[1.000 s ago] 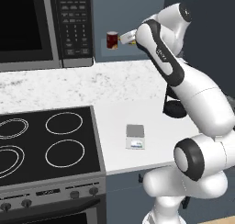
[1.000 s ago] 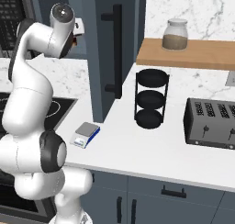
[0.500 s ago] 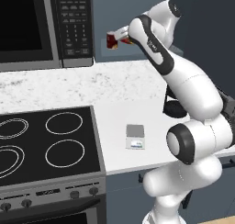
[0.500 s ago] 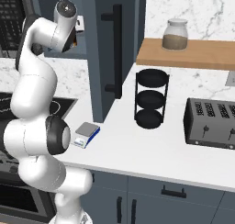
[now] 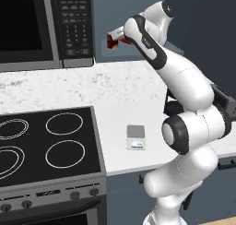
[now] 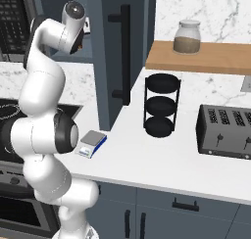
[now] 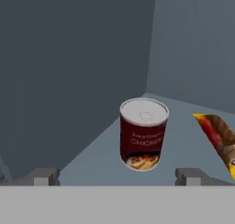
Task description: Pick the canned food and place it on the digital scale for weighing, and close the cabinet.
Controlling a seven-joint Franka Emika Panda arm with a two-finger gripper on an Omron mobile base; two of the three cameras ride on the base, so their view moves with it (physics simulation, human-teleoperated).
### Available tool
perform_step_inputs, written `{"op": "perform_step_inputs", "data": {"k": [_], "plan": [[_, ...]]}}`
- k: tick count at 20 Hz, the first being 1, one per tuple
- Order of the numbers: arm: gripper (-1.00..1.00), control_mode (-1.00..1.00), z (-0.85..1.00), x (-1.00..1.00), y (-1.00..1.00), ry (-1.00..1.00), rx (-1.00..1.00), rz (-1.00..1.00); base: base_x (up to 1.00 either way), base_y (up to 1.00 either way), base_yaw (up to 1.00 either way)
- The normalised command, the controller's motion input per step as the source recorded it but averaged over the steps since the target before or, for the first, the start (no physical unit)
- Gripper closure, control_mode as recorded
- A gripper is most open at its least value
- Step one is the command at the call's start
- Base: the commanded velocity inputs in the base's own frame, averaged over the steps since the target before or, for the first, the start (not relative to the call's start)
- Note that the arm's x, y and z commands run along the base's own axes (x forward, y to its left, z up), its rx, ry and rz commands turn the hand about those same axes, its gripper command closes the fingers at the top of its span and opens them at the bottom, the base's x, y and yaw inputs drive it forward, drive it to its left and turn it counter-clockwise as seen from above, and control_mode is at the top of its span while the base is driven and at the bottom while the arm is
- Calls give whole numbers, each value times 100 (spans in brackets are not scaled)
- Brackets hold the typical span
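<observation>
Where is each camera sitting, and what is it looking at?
Left base view: behind the arm's left, facing stove, digital scale and microwave; arm rises lower right.
Right base view: behind the arm's right, facing the cabinet, toaster; arm lower left.
Hand view: on the hand, looking into the cabinet at the canned food; gripper jaws apart.
Both base views share the digital scale.

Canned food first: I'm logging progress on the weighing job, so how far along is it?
Nothing is finished yet. The canned food stands upright on the shelf of the cabinet, ungrasped; the tool is open with its tips either side, short of the can. The digital scale on the counter is bare. Left: grasp the can, carry it to the scale, then shut the cabinet door, which stands open.
</observation>
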Motion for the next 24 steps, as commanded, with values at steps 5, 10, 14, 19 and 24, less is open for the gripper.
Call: {"op": "perform_step_inputs", "data": {"k": [5, 10, 14, 19, 24], "plan": [[-100, -100, -3, 26, 0, 0, 0, 0, 0, 0, 0], [-100, -100, -7, 29, 2, 0, 0, 0, 0, 0, 0], [-100, -100, -6, 18, 5, 0, 0, 0, 0, 0, 0], [-100, -100, -8, 20, 8, 0, 0, 0, 0, 0, 0], [-100, -100, -8, 27, 8, 0, 0, 0, 0, 0, 0]]}}
